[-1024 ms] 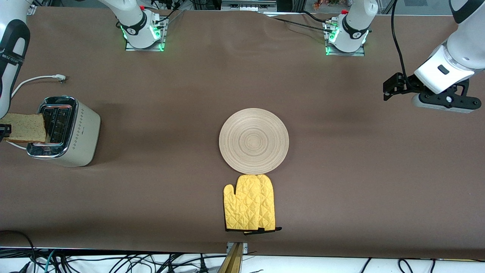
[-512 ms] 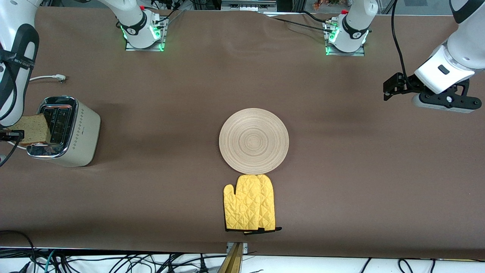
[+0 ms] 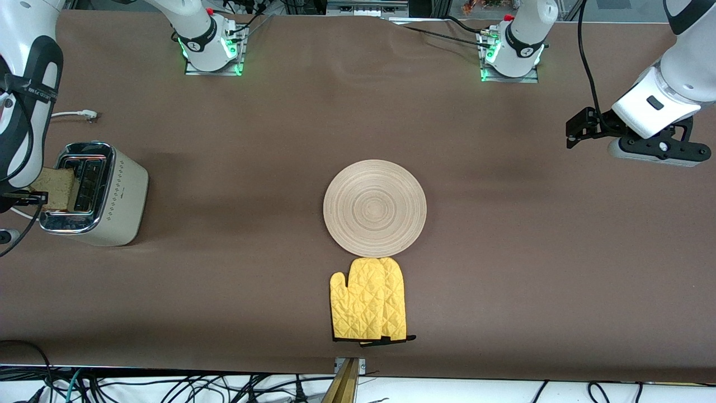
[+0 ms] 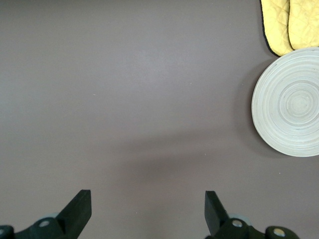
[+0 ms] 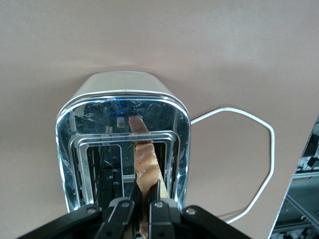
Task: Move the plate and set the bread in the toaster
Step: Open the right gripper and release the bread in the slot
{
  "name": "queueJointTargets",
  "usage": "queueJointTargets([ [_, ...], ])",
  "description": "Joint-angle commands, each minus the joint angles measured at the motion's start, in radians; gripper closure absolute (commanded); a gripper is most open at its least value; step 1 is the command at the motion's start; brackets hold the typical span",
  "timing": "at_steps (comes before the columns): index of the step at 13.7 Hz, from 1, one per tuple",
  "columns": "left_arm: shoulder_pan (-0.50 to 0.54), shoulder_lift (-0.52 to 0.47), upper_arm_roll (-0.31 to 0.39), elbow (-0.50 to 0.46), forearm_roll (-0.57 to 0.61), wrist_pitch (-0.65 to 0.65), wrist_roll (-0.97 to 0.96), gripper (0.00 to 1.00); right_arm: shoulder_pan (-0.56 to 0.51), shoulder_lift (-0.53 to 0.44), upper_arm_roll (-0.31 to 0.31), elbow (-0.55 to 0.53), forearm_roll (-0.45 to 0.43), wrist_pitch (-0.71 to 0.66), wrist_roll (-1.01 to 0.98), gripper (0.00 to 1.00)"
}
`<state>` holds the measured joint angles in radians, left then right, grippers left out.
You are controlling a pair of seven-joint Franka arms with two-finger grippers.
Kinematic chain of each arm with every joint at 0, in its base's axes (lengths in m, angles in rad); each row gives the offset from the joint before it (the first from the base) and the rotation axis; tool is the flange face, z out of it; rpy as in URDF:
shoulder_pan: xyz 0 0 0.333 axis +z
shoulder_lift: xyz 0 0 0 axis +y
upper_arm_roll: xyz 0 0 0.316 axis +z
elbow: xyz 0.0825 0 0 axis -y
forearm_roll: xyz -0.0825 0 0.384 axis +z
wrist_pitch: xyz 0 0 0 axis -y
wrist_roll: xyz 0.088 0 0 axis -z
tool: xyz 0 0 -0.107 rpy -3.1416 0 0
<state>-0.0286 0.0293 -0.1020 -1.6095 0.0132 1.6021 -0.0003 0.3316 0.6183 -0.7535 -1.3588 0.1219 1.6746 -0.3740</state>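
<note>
The squarish slice of brown wholegrain bread [image 5: 145, 167] with its darker crust stands on edge, clamped by the right pincer [image 5: 144, 209], whose fingers are shut tight on its upper edge. Held upright like this, thin side down, the slice lines up with the narrow slot beneath the pincer; it looks already partly entered into one slot of the cream-beige two-slot toaster [image 3: 95, 193] with the shiny chrome top, so I judge the insertion to be under way but not finished, since much of the slice shows above the chrome. The toaster sits directly below the right pincer at the right arm's end of the brown desk [image 3: 224, 280], its white cord [image 5: 249, 149] looping out just beside it.

Well apart from that pincer, out toward the middle of the desk, lies the large round pale-wood plate [image 3: 375, 207] with concentric ring grain, its rim touching a yellow quilted oven mitt [image 3: 369, 299]. The plate carries nothing.

The left pincer [image 4: 144, 219] waits with its fingers spread wide and empty, hovering over bare desk at the left arm's end, the plate and mitt off to one side of it, probably parked clear so the right arm can work alone
</note>
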Motion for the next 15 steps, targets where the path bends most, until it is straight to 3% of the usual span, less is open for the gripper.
queueJointTargets([
  [1, -0.001, -0.002, -0.002, 0.019, 0.034, -0.022, -0.007, 0.00, -0.008, 0.014, 0.023, 0.007, 0.019, -0.007, 0.053, 1.00],
  [2, -0.001, -0.002, -0.002, 0.019, 0.034, -0.022, -0.007, 0.00, -0.008, 0.014, 0.026, 0.006, 0.019, -0.009, 0.070, 1.00],
  [4, -0.002, -0.002, -0.002, 0.019, 0.034, -0.022, -0.007, 0.00, -0.008, 0.017, 0.031, 0.004, 0.021, -0.010, 0.112, 0.84],
  [6, -0.002, -0.002, -0.002, 0.019, 0.034, -0.022, -0.007, 0.00, -0.025, 0.021, 0.054, 0.004, 0.021, -0.009, 0.110, 0.00],
  [11, -0.001, -0.002, -0.002, 0.020, 0.034, -0.022, -0.006, 0.00, -0.016, -0.032, 0.056, 0.017, 0.022, -0.058, 0.101, 0.00],
  [15, -0.002, 0.000, -0.002, 0.022, 0.034, -0.021, -0.007, 0.00, 0.044, -0.101, 0.059, 0.020, 0.125, -0.097, 0.098, 0.00],
])
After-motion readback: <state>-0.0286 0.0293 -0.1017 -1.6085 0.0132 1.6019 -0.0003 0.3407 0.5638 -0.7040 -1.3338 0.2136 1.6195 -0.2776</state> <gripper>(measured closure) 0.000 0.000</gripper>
